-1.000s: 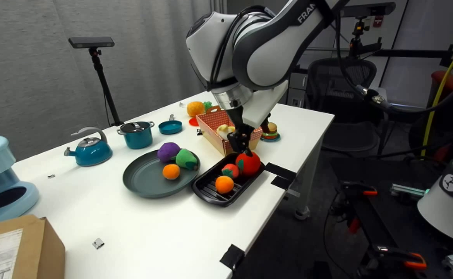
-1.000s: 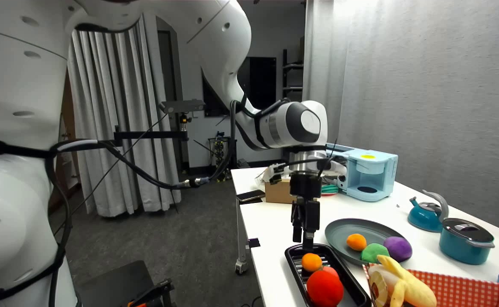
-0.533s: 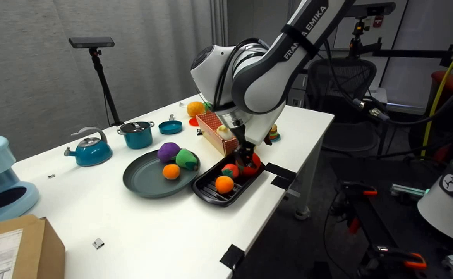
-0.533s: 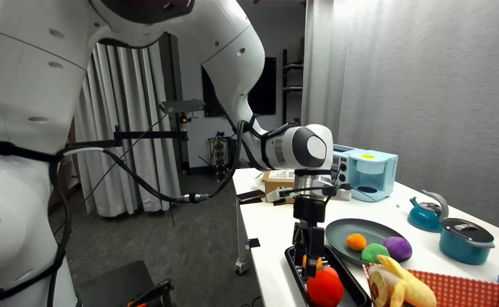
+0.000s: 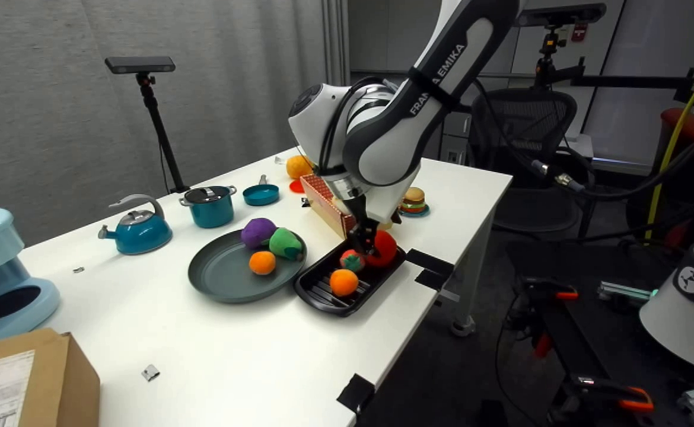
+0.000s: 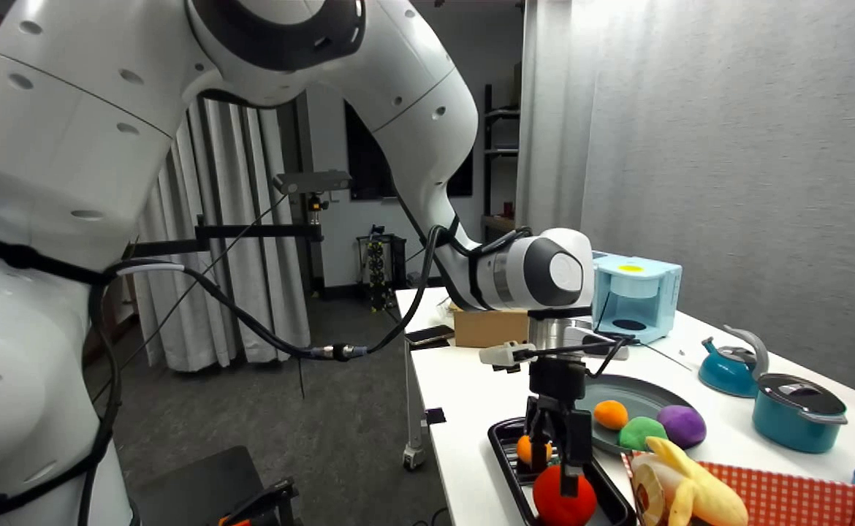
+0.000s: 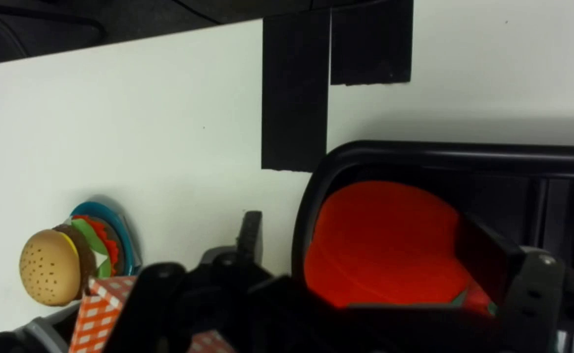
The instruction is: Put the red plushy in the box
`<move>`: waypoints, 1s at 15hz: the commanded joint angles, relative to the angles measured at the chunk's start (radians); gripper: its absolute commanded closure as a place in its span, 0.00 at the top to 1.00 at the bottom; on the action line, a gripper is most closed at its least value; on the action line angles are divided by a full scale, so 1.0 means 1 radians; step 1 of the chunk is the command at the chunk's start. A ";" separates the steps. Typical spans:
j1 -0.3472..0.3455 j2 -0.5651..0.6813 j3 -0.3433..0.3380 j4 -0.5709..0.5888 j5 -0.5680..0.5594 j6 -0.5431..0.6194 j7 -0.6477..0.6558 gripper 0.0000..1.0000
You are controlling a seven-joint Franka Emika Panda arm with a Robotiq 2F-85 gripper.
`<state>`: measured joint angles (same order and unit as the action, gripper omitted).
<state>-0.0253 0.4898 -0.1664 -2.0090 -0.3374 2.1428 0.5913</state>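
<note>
The red plushy (image 5: 384,249) lies in the far end of the black tray (image 5: 323,305). It also shows in an exterior view (image 6: 563,500) and fills the middle of the wrist view (image 7: 385,240). A smaller red toy with green leaves (image 5: 352,260) lies against it. My gripper (image 6: 554,475) is open and low over the tray at the plushy. In the wrist view my fingers (image 7: 370,245) stand wide apart on both sides of it. One finger overlaps its edge; the other is beyond the tray rim. The box (image 6: 800,486), with red-and-white checked walls, stands beside the tray, holding a banana toy.
An orange ball (image 5: 344,282) is in the tray. A grey plate (image 5: 219,279) with orange, green and purple toys adjoins the tray. A toy burger (image 7: 54,267) stands near the box. A pot (image 5: 210,207) and kettle (image 5: 141,231) are farther back.
My gripper has come down to the tray and over to the red plushy, staying open. The plushy has shifted slightly and the smaller red toy has turned a little.
</note>
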 commanded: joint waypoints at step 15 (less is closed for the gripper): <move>0.039 0.147 -0.053 0.135 -0.001 0.070 -0.047 0.46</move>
<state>-0.0097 0.6244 -0.1910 -1.9001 -0.3374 2.2001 0.5477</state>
